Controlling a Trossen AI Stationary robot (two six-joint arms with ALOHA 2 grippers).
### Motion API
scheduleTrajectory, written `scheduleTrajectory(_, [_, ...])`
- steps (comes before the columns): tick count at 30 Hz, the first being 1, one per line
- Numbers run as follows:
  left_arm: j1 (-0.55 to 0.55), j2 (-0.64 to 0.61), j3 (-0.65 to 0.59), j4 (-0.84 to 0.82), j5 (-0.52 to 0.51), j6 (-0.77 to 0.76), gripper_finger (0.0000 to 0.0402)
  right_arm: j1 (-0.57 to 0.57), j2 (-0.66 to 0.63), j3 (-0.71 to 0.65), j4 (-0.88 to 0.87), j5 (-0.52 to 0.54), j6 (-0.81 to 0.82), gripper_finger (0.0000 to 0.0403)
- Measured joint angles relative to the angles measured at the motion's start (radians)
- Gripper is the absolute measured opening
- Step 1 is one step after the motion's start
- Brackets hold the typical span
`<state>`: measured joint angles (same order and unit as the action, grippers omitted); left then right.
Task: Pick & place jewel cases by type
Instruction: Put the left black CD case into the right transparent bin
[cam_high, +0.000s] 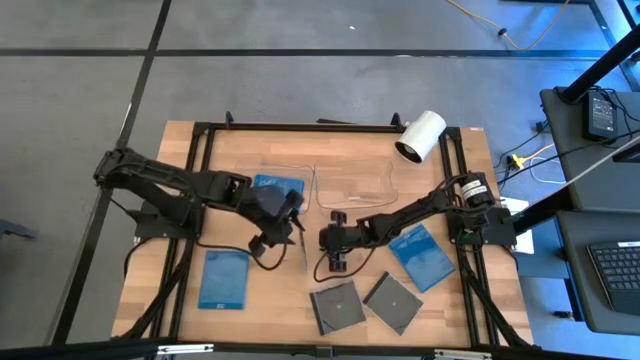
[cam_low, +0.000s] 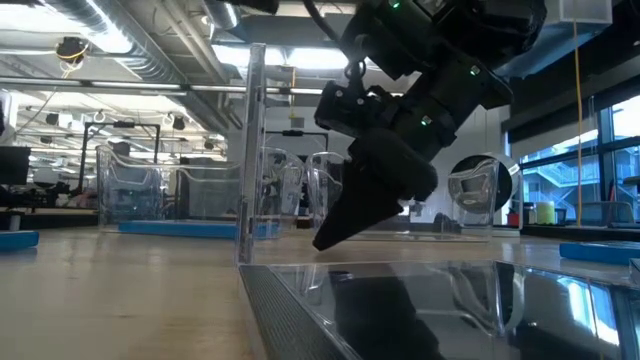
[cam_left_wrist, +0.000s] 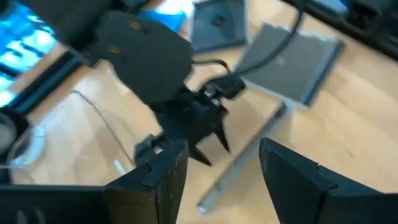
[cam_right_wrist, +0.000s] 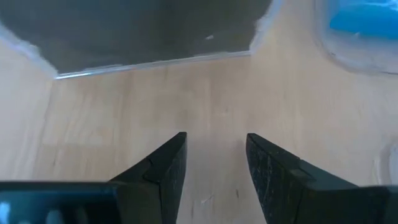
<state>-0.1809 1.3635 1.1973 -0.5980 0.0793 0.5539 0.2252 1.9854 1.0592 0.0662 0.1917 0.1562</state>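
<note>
Fingers (cam_left_wrist: 158, 180) of left gripper (cam_high: 285, 228) spread and empty, lined up with thin jewel case (cam_high: 303, 243) standing on edge mid-table. Lower squarely, pinch both flat faces, and steer clear of right gripper (cam_high: 336, 258) just beside, likewise parted and empty.

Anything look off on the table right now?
Yes. One jewel case stands upright on its edge mid-table instead of lying flat, just ahead of the open left gripper, with the right gripper close by. It looks likely to topple.
</note>
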Motion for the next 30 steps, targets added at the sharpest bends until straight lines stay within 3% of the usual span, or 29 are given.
scheduleTrajectory(6, [0.03, 0.074, 0.08, -0.095, 0.071, 0.154, 0.0179, -0.014, 0.0, 0.0, -0.003, 0.0, 0.023, 0.017])
scheduleTrajectory(17, [0.04, 0.255, 0.228, -0.244, 0.072, 0.288, 0.0147, -0.032, 0.0, 0.0, -0.006, 0.0, 0.071, 0.017])
scheduleTrajectory(30, [0.039, 0.287, 0.236, -0.283, 0.071, 0.268, 0.0125, -0.032, 0.0, 0.001, -0.031, 0.001, 0.071, 0.017])
